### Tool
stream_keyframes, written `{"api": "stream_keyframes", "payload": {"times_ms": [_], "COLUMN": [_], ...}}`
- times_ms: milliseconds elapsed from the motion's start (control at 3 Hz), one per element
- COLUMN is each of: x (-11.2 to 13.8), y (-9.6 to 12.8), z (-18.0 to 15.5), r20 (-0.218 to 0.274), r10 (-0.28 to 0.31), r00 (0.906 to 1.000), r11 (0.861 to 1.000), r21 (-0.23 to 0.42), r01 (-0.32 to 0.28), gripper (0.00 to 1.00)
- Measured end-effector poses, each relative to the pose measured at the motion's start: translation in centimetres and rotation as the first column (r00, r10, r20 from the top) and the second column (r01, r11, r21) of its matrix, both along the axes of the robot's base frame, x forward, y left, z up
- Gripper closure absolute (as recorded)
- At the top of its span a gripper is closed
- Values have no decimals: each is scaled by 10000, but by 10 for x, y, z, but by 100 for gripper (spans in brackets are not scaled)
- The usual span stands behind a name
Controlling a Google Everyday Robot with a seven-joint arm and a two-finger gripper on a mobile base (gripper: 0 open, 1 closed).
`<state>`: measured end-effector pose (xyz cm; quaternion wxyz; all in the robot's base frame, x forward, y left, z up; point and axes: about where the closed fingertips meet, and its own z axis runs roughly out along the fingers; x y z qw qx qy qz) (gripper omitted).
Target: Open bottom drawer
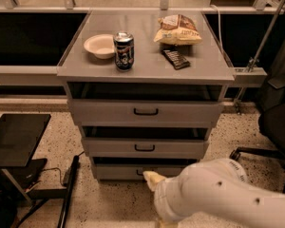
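The bottom drawer point(115, 171) is the lowest grey front of the cabinet, and only a narrow strip of it shows. Its black handle is mostly hidden behind my gripper. My gripper point(152, 178) shows as a cream tip at the end of my thick white arm point(223, 198). It sits right in front of the drawer's centre, at handle height. I cannot tell whether it touches the handle. The bottom drawer front lies about flush with the cabinet body. The middle drawer point(180, 147) and the top drawer point(104, 111) above it stick out slightly.
On the cabinet top point(147, 70) stand a white bowl point(100, 45), a dark can point(124, 51), a chip bag point(177, 30) and a dark snack bar point(175, 59). A black low stand point(16, 139) is on the left. An office chair point(275, 127) is on the right. A black pole lies on the floor point(69, 189).
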<state>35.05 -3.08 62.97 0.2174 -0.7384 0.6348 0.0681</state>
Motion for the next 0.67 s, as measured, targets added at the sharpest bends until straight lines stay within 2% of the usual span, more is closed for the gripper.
{"api": "stream_keyframes", "payload": {"times_ms": [333,667], "x": [61,109], "y": [-44,-64], "z": [-14,-31], "r20": [-95,-207], "r10": [-706,-596], "r00": [9975,9980], "r11": [9896,9675], "r21": [1249,2448], "r01": [712,628], "gripper": [0,0]}}
